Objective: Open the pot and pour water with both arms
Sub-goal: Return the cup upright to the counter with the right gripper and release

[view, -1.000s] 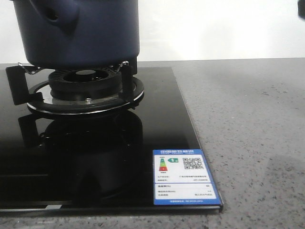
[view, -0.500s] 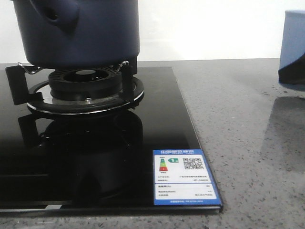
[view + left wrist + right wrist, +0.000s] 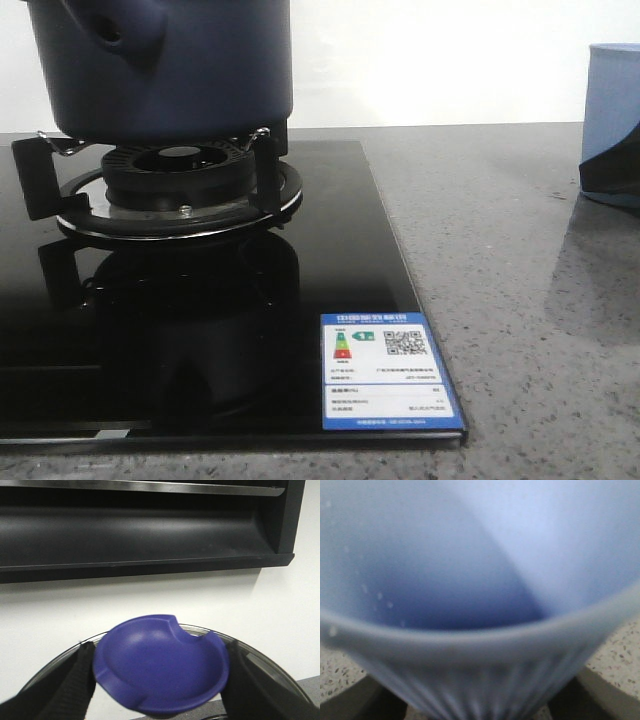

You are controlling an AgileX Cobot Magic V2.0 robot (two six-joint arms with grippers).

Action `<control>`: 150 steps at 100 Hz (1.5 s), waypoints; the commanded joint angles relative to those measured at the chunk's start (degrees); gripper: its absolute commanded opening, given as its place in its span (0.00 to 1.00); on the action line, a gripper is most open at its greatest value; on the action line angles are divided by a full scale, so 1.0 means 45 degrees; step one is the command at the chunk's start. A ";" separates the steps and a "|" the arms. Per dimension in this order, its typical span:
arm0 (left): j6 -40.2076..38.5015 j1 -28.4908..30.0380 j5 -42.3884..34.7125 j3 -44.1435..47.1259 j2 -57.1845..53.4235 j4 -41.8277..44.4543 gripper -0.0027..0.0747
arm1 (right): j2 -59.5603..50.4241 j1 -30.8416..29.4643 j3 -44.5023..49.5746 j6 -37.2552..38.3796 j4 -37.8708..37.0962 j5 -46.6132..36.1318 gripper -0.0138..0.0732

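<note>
Pot (image 3: 165,65) sits on the burner stand (image 3: 180,195) of the black stove; its top is out of view. Left gripper (image 3: 160,677) has its jaws pinching a dark blue lid (image 3: 161,672), lifted clear, a glass rim just behind it. Right gripper (image 3: 480,705) clamps a pale blue cup (image 3: 480,605), well right of the pot. Risks, as I judge them: lid slips from a round knob grip; cup tilts early and spills on the counter (image 3: 520,300).
</note>
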 commanded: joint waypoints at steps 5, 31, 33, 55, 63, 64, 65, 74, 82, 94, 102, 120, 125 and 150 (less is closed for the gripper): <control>-0.0039 0.0028 -0.1289 -0.0470 -0.0251 0.0011 0.46 | -0.0276 -0.0063 -0.0315 -0.0173 0.0284 -0.0865 0.76; -0.0039 0.0028 -0.1289 -0.0470 -0.0251 0.0011 0.46 | -0.0633 -0.0063 -0.0123 -0.0013 0.0205 -0.0828 0.91; -0.0039 0.0028 -0.1289 -0.0470 -0.0251 0.0011 0.46 | -0.0727 -0.0063 -0.0038 -0.0013 0.0202 -0.0792 0.91; -0.0039 0.0028 -0.1289 -0.0470 -0.0251 0.0011 0.46 | -0.2307 -0.0063 0.0973 0.0294 0.0092 -0.0579 0.91; -0.0039 0.0028 -0.1289 -0.0470 -0.0251 0.0011 0.46 | -0.3084 -0.0063 0.1417 0.0672 0.0014 -0.0125 0.91; -0.0039 0.0028 -0.1289 -0.0470 -0.0251 0.0011 0.46 | -0.3153 -0.0063 0.1504 0.0719 -0.0032 -0.0094 0.91; -0.0039 0.0004 -0.1289 -0.0470 -0.0251 0.0011 0.46 | -0.3224 -0.0063 0.1549 0.0770 -0.0018 -0.0065 0.91; -0.0039 -0.0301 -0.1289 -0.0470 -0.0251 0.0011 0.46 | -0.4278 -0.0063 0.2159 0.1290 -0.0187 0.0133 0.91; -0.0039 -0.0732 -0.1289 -0.0470 -0.0226 0.0011 0.46 | -0.5166 -0.0063 0.2757 0.1664 -0.0187 0.0133 0.91; -0.0039 -0.1433 -0.1378 -0.0470 0.0163 0.0011 0.46 | -0.6589 -0.0063 0.3516 0.1940 -0.0213 0.0133 0.91; -0.0039 -0.1790 -0.1415 -0.0470 0.0541 0.0011 0.46 | -0.7709 -0.0063 0.3848 0.2129 -0.0385 0.0221 0.91; -0.0039 -0.2363 -0.2066 -0.0470 0.1495 0.0011 0.46 | -0.9740 -0.0063 0.4224 0.2179 -0.1063 0.0568 0.91; -0.0039 -0.2529 -0.2259 -0.0470 0.1716 0.0011 0.46 | -1.0102 -0.0036 0.4231 0.2220 -0.1063 0.0699 0.91; -0.0039 -0.2750 -0.2629 -0.0470 0.2952 0.0039 0.46 | -1.0521 0.0235 0.4231 0.2634 -0.1069 0.1089 0.91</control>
